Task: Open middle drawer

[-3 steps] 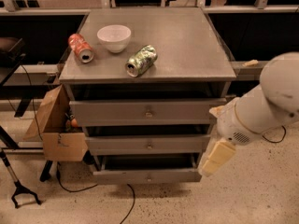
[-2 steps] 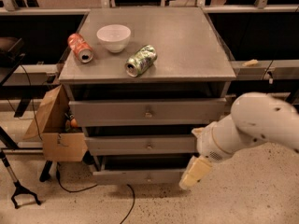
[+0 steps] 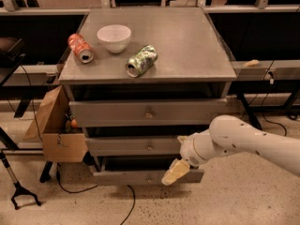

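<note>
Currently your end effector (image 3: 176,171) sits low at the front of the grey table (image 3: 187,41), on a white arm (image 3: 253,142) that reaches in from the right. Its pale yellowish tip points down and left. It overlaps the right part of the lowest drawer (image 3: 126,177), just under the right end of the middle drawer (image 3: 122,146). It is released, but you cannot tell whether it touches either front.

Middle drawer: second of three grey fronts, between the top drawer (image 3: 117,112) and the lowest one. Small round knob (image 3: 150,146) at centre, well left of the end effector. A dark gap shows above its front. How far it stands out you cannot tell.

On the table:
- white bowl (image 3: 114,37), upright, back left
- red can (image 3: 80,48), on its side, just left of the bowl
- green can (image 3: 141,60), on its side, in front of the bowl and to its right

Left of the table: an open cardboard box (image 3: 56,130) right beside the drawers. A black cable (image 3: 93,191) runs across the speckled floor (image 3: 234,200) below.
</note>
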Robot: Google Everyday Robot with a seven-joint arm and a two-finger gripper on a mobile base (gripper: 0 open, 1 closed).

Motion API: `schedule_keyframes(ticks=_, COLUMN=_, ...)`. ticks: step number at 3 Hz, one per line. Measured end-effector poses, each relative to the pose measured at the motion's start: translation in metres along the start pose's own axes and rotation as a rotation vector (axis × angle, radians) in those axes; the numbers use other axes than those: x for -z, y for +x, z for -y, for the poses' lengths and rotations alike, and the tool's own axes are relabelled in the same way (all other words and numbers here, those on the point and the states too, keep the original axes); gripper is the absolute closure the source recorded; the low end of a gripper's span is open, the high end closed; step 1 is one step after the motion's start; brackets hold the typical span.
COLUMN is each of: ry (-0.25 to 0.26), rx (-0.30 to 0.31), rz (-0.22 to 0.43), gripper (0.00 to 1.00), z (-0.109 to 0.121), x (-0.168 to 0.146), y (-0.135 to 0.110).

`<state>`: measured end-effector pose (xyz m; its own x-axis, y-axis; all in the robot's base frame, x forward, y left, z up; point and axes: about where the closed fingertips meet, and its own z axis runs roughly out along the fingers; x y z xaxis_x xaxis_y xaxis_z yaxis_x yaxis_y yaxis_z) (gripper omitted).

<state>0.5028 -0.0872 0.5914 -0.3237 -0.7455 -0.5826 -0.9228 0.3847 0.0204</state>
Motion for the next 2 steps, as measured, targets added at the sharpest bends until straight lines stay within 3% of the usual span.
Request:
schedule_keyframes(ticks=1, ry=0.0, rx=0.0, rz=0.0, gripper=0.0, z=0.0, x=0.0, y=0.0)
schedule_keyframes(ticks=2, ry=-0.018, rx=0.044, rz=0.001, gripper=0.0, z=0.017, x=-0.021, y=-0.01)
